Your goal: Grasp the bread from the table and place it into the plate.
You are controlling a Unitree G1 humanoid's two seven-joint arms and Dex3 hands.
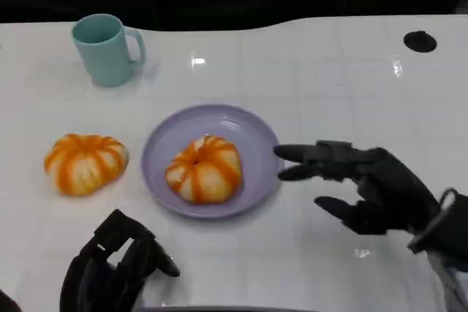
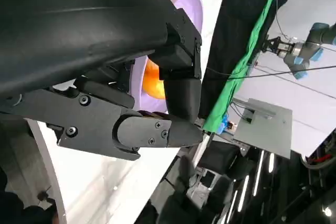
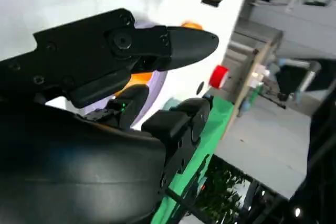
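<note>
One orange-and-white striped bread [image 1: 205, 169] lies in the middle of the lilac plate [image 1: 252, 137]. A second, similar bread [image 1: 85, 163] sits on the white table to the plate's left. My right hand [image 1: 365, 186] hovers just right of the plate, fingers spread and pointing at its rim, holding nothing. My left hand [image 1: 113, 264] is low at the table's front edge, below the left bread, its fingers curled downward with nothing in them. In the left wrist view, the plate [image 2: 190, 4] and a bit of orange bread [image 2: 154, 81] show past the fingers [image 2: 157, 129].
A teal mug [image 1: 108, 49] stands at the back left. A small black round mark [image 1: 420, 41] lies at the back right of the table. The table's far edge runs along the dark background.
</note>
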